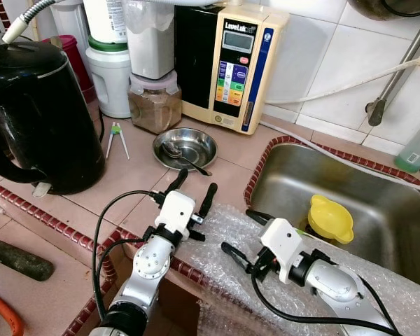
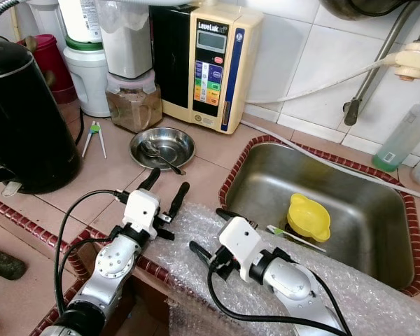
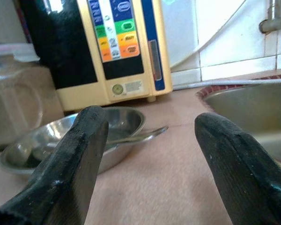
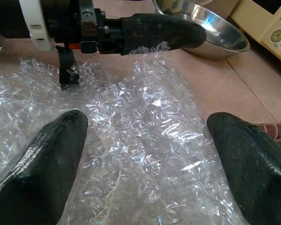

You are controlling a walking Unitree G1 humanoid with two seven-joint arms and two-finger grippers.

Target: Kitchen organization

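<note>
Steel shines from a shallow bowl (image 1: 185,146) on the tiled worktop (image 1: 126,178), with a spoon (image 1: 180,157) lying in it, handle out over the rim toward the sink (image 1: 378,203). The left claw (image 1: 194,190) hovers just short of the bowl with its black fingers (image 3: 70,168) spread wide and nothing between them. The right claw (image 1: 243,232) sits over a sheet of bubble wrap (image 1: 231,231) draped along the worktop edge beside the sink, its fingers (image 4: 42,154) also spread apart and empty. A yellow cup (image 1: 330,218) lies in the sink basin. Behind the bowl stands a cream water machine (image 1: 231,66), next to a jar of brown powder (image 1: 154,101). A black kettle (image 1: 38,115) stands on the robot's left.
</note>
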